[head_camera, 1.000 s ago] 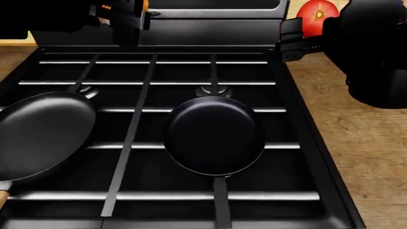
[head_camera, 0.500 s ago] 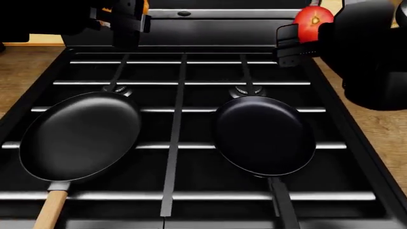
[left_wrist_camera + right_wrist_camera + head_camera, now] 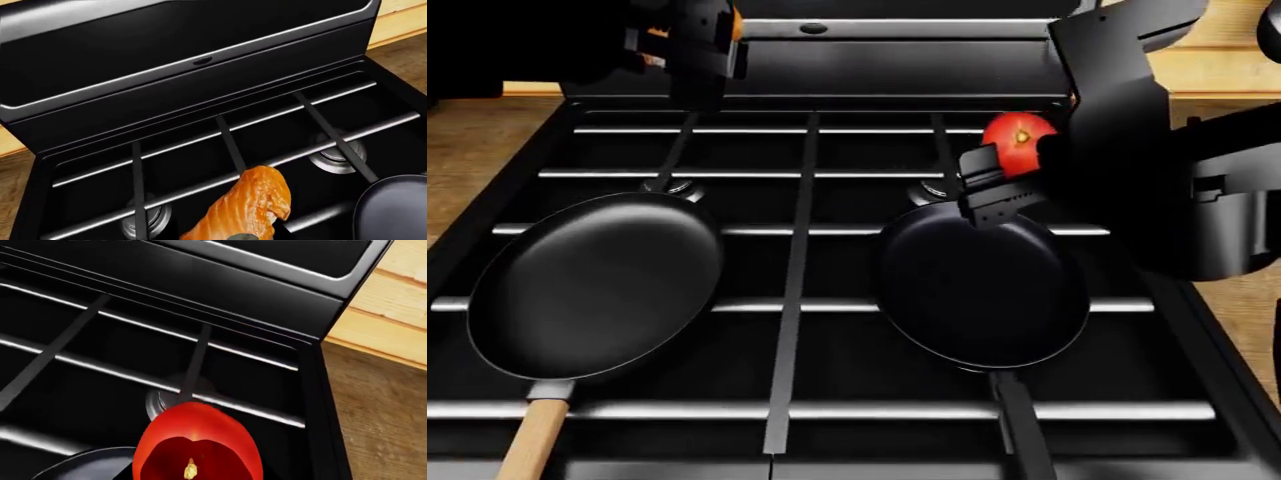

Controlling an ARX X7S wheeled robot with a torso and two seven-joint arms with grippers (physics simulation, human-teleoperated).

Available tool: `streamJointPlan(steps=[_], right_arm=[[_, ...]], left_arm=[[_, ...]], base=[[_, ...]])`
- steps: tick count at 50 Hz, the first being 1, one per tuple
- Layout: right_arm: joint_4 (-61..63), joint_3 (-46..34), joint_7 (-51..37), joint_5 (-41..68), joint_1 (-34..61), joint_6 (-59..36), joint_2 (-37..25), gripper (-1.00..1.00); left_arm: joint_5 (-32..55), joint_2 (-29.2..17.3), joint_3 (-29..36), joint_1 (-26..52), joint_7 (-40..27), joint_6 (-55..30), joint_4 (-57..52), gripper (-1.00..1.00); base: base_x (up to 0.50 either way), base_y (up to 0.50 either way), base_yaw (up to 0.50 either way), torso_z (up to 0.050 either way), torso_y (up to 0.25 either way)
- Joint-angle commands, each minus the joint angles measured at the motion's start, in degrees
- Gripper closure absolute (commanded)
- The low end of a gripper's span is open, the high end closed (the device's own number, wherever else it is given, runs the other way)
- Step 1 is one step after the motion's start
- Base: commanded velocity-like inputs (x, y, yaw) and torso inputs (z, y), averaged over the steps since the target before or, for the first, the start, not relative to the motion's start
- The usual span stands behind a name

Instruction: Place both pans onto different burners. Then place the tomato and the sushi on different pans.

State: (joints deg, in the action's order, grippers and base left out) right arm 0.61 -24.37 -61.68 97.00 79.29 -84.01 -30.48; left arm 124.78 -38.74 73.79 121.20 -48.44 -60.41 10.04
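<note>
Both pans sit on the stove point(image 3: 827, 75) grates. The larger pan point(image 3: 594, 285) with the wooden handle covers the front-left area; the smaller pan point(image 3: 981, 285) with the thin black handle covers the front-right area. I judge the pan-placing step complete.

The right gripper point(image 3: 1004, 178) holds the tomato point(image 3: 1017, 135) above the far rim of the smaller pan; its jaws are closed on it. In the right wrist view the tomato point(image 3: 197, 442) hangs over a rear burner point(image 3: 175, 399), with the pan edge just entering below.

The left gripper point(image 3: 694, 40) hovers over the far-left part of the stove. Only a strip of orange shows between its jaws in the head view. The left wrist view shows the sushi point(image 3: 243, 207) clamped there, above the grates and between two burners; I read these jaws as closed on it.

Handling notes, as judgement:
- The tomato is light, round and glossy. It can roll on release, so I lower it near the pan centre before opening.
- The sushi is small, soft and easily crushed. I keep a light hold across its long sides.
- I must bring the sushi toward the larger pan, which lies well apart from it now.
</note>
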Motion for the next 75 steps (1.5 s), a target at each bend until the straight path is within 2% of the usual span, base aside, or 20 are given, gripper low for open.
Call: streamJointPlan(steps=[1, 13, 20, 27, 54, 55, 66, 69, 75], right_arm=[[-1.01, -2.88, -1.79, 6.12, -0.05, -2.18, -0.66, 1.00], [-1.43, -4.80, 1.29, 3.12, -0.76, -0.54, -0.92, 1.00], [-0.42, -7.76, -5.54, 13.38, 1.02, -0.86, -2.75, 1.00], [1.51, -10.28, -8.56, 17.59, 0.50, 0.04, -4.28, 1.00], [2.27, -11.82, -3.19, 12.45, -0.44, 1.70, -3.81, 1.00], [2.77, -11.36, -2.84, 12.22, -0.26, 1.97, -3.94, -1.00], [3.04, -10.20, -4.24, 15.36, 2.55, 4.31, -5.28, -1.00], [3.55, -6.78, -3.66, 15.05, 4.73, 7.15, -5.70, -1.00], [1.24, -2.31, -3.88, 14.88, 10.07, 11.52, -6.14, -1.00]], left_arm=[[-0.30, -0.03, 0.04, -0.57, -0.20, 0.45, 0.42, 1.00], [-0.84, 0.28, 0.11, -0.64, 0.05, 0.08, 0.98, 1.00], [-0.70, 0.20, -0.01, -0.62, -0.08, 0.02, 0.96, 1.00], [-0.78, 0.11, -0.06, -0.93, -0.28, 0.21, 0.95, 1.00], [-1.30, 0.62, -0.35, -0.97, -0.01, -0.11, 1.41, 1.00], [-1.29, 0.64, -0.37, -0.97, -0.03, -0.09, 1.47, 1.00], [-0.78, 0.63, -0.46, -0.96, -0.48, -0.24, 1.35, 1.00], [-0.42, 0.91, -0.42, -1.17, -0.36, -0.37, 1.40, 1.00], [7.67, 0.80, 2.19, -3.08, -3.04, -2.75, 0.92, 1.00]], base=[[0.00, 0.00, 0.00, 0.000, 0.000], [0.00, 0.00, 0.00, 0.000, 0.000], [0.00, 0.00, 0.00, 0.000, 0.000], [0.00, 0.00, 0.00, 0.000, 0.000], [0.00, 0.00, 0.00, 0.000, 0.000], [0.00, 0.00, 0.00, 0.000, 0.000], [0.00, 0.00, 0.00, 0.000, 0.000], [0.00, 0.00, 0.00, 0.000, 0.000], [0.00, 0.00, 0.00, 0.000, 0.000]])
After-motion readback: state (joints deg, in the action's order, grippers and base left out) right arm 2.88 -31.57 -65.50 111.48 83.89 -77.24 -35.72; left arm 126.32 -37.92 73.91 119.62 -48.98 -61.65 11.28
